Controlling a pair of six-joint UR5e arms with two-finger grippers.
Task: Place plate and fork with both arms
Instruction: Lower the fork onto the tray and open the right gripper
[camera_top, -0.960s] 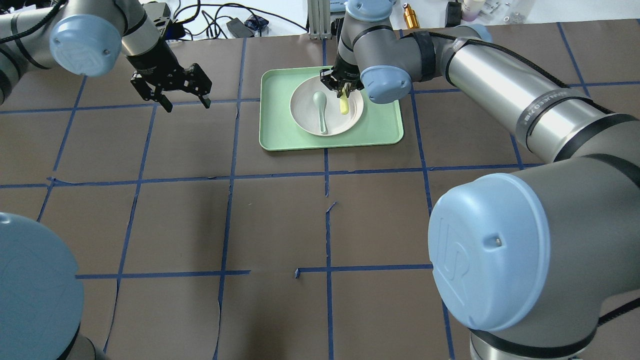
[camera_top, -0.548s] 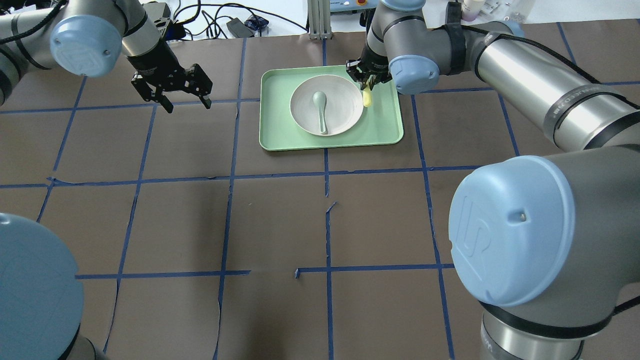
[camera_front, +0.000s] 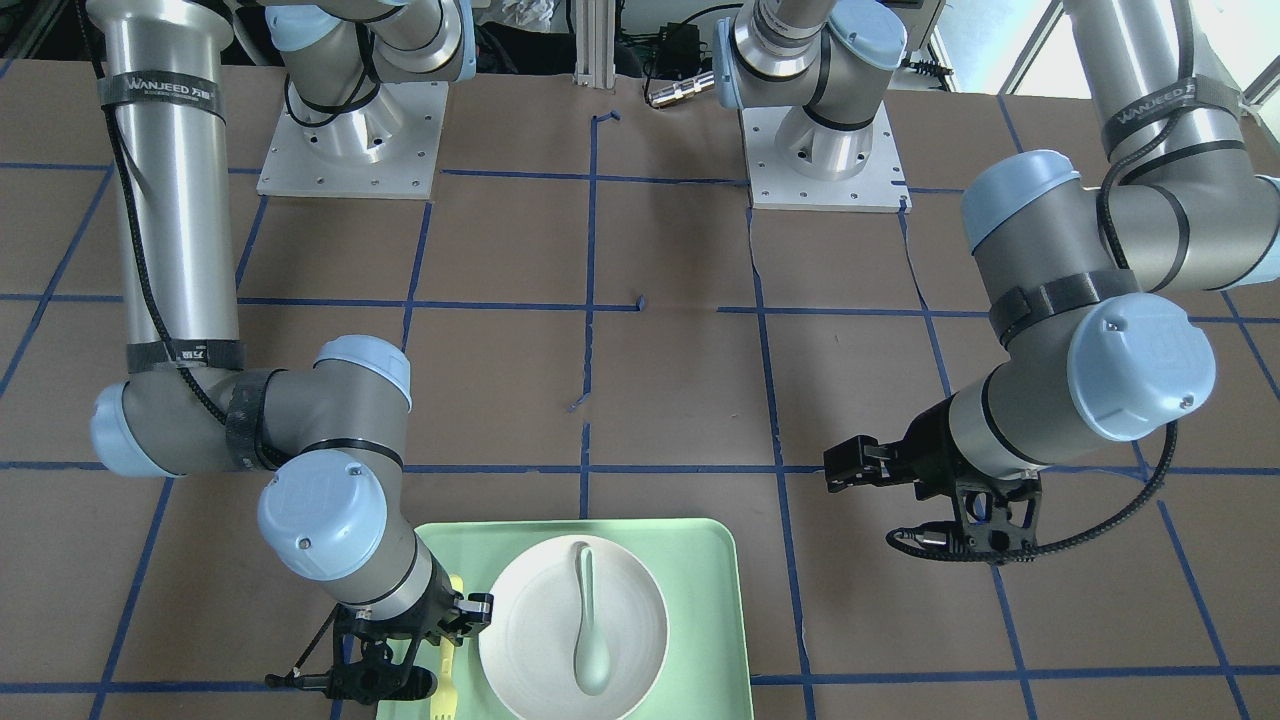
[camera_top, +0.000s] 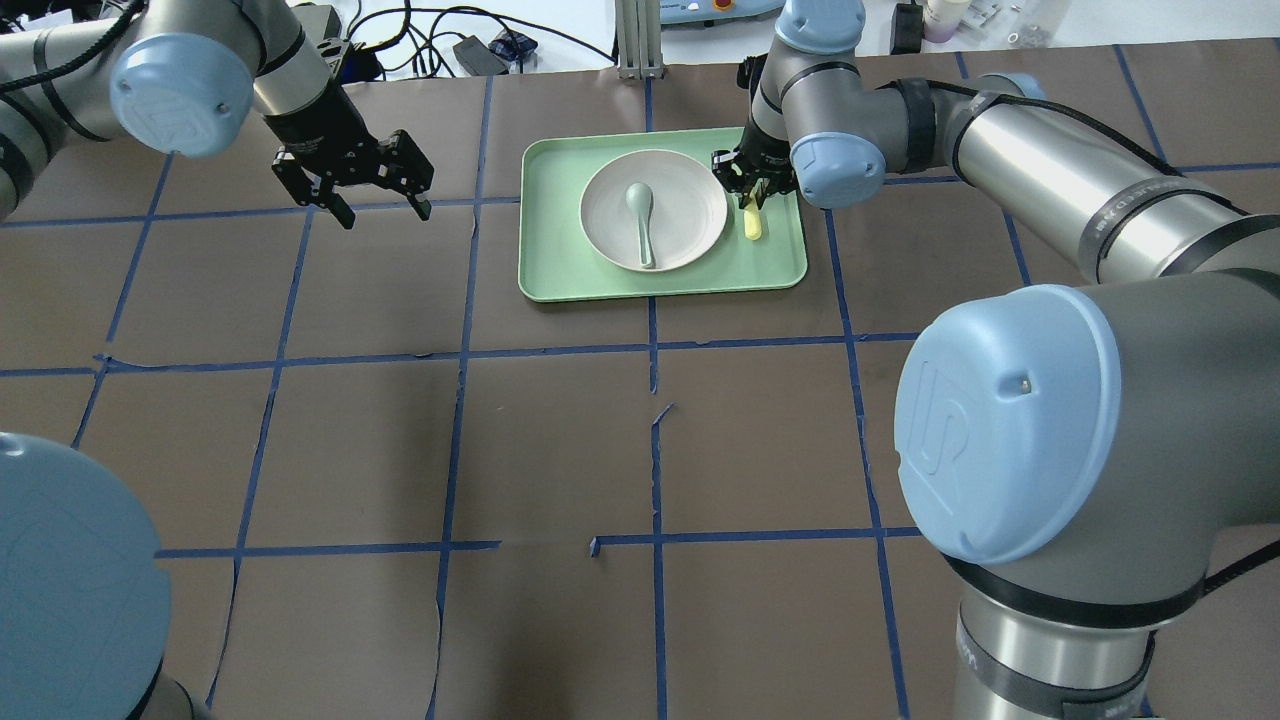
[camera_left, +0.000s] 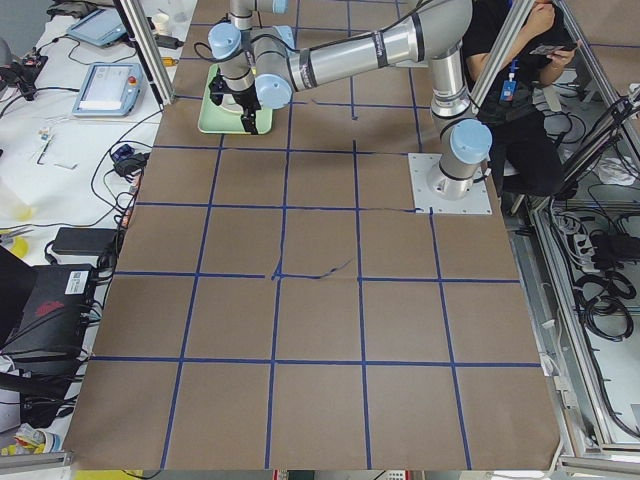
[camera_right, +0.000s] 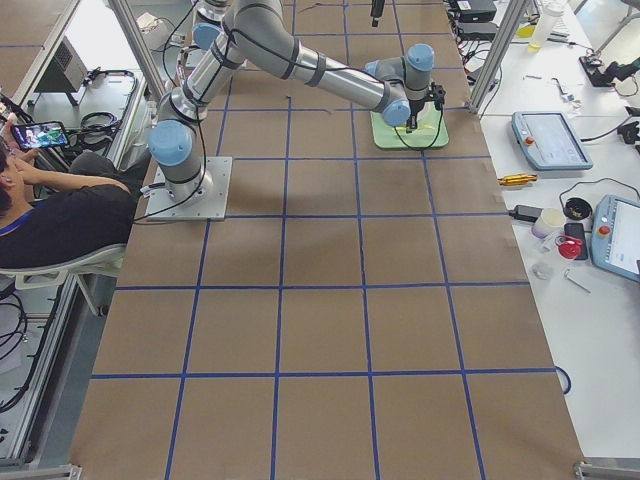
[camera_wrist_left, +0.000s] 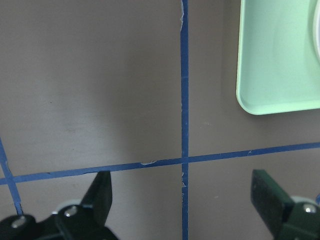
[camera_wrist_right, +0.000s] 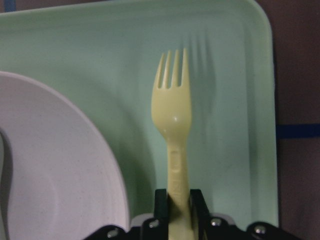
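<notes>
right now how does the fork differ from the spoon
The fork is pale yellow with tines; the spoon is grey-green with a rounded bowl. The fork is gripped by the right gripper over the tray; the spoon lies free in the plate. Both are small utensils.

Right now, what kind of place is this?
Most likely a robotics lab work cell, not a kitchen. Two robot arms are bolted to a paper-covered table marked with a blue tape grid. Control tablets sit on the side benches.
</notes>
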